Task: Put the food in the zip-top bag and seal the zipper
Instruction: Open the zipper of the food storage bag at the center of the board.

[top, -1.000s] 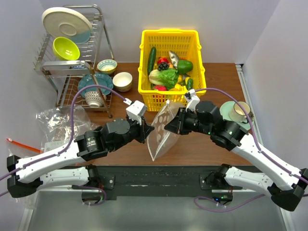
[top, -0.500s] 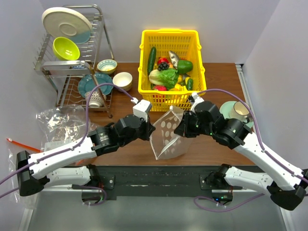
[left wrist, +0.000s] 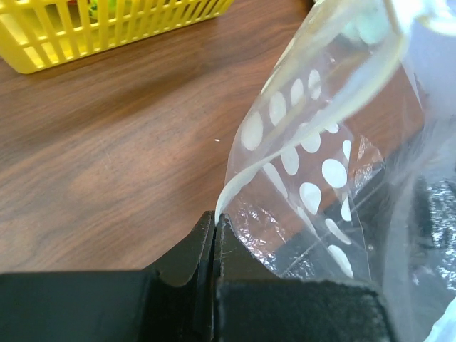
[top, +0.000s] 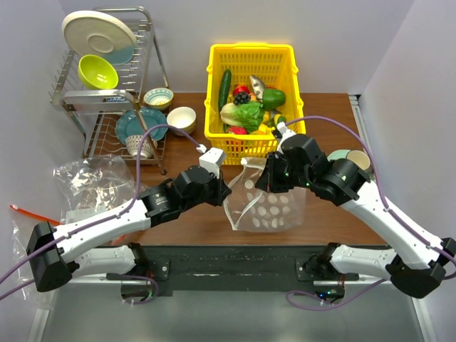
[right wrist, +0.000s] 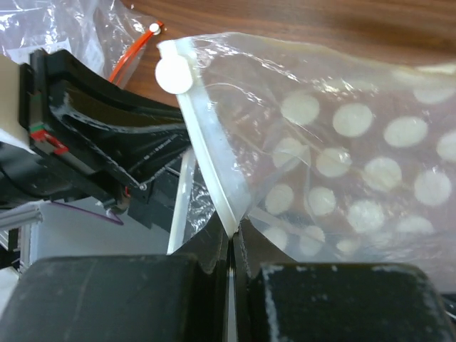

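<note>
Left claw: your left gripper [top: 222,192] is clenched on one edge of the zip-top bag [top: 269,208]. In its wrist view the black fingers [left wrist: 187,258] press flat together, with film pinched between them.
Right claw: your right gripper [top: 265,179] is also clenched, nipping the zipper [right wrist: 212,178] where that strip runs down into its jaws.
Bag position: it is held between the two claws, over the near middle of the table [top: 324,125] and just in front of the yellow basket [top: 214,100]. Its long axis runs left to right.
Food position: the food [top: 246,110] lies heaped in the basket, straight beyond the bag, away from you. None shows inside the bag.
Nearer arm: the right claw sits slightly closer to the basket, by my judgement.
Bag material: thin, clear, crinkled film that glints, printed with rows of white round dots.
Zipper material: a thicker milky ridge ending in a round white tab.
Food shapes: glossy hard plastic, including ruffled green lettuce and a long dark cucumber.
Basket: rigid yellow lattice.
</note>
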